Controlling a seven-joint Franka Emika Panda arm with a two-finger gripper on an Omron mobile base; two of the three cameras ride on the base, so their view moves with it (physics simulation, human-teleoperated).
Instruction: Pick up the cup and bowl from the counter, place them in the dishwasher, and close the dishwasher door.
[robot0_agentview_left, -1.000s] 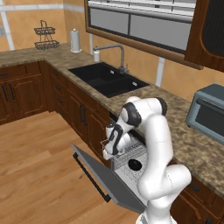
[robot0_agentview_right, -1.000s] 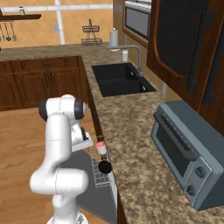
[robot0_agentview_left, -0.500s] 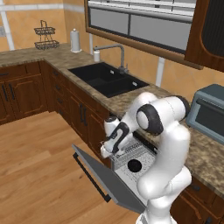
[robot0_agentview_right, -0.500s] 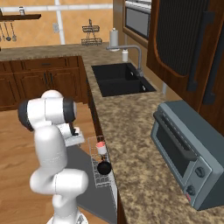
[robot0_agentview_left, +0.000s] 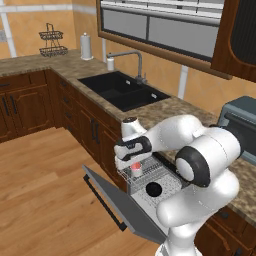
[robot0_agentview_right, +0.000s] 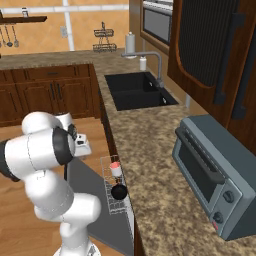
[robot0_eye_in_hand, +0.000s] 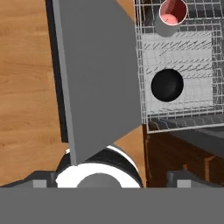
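Observation:
The dishwasher door (robot0_agentview_left: 131, 207) hangs down open, a flat grey panel (robot0_eye_in_hand: 94, 74) with its black bar handle on the outer face. Inside the white wire rack (robot0_agentview_right: 111, 202) stands the cup (robot0_agentview_left: 136, 168), salmon-red inside (robot0_eye_in_hand: 171, 14) (robot0_agentview_right: 115, 168). The black bowl (robot0_agentview_left: 153, 189) sits beside it on the rack floor (robot0_eye_in_hand: 166, 84) (robot0_agentview_right: 119, 191). My gripper (robot0_agentview_left: 128, 161) hovers open above the door side of the rack, just beside the cup, with nothing between its fingers (robot0_agentview_right: 82, 147) (robot0_eye_in_hand: 113, 178). The granite counter (robot0_agentview_right: 150, 165) runs above the dishwasher.
A grey toaster oven (robot0_agentview_right: 210, 175) stands on the counter to the right. The black sink (robot0_agentview_left: 122, 90) and its faucet (robot0_agentview_left: 131, 57) lie further along. Wood floor (robot0_agentview_left: 45, 190) spreads in front of the open door. Dark cabinets (robot0_agentview_left: 25, 107) line the far wall.
My arm's upper links have swung round and lowered. The hand has stayed by the rack, jaws open. Cup and bowl have not moved.

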